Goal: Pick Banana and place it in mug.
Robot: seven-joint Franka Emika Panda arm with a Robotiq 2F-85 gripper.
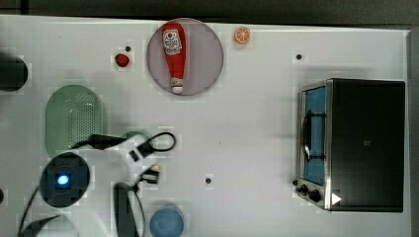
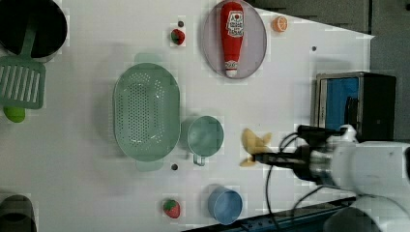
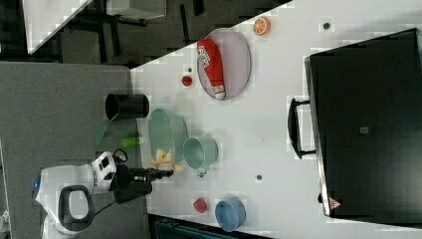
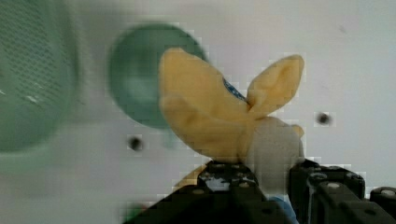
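Yellow banana (image 4: pixel 219 116) sits pinched in the nearly closed end effector (image 4: pixel 273 179) above the desk (image 2: pixel 290 72), mug (image 2: pixel 205 136) just ahead, so the carry should finish over its rim before release.

The arm (image 2: pixel 372 162) has smooth white rounded shells with dark grey joint bands. One joint cap glows with a blue light (image 1: pixel 62 179). Thin black cables (image 2: pixel 280 145) loop along the wrist to the black pincer (image 4: pixel 275 186), whose blocky fingers carry small screws.

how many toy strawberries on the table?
2. One strawberry beside the plate; the other strawberry by the blue cup. The arm may hide more.
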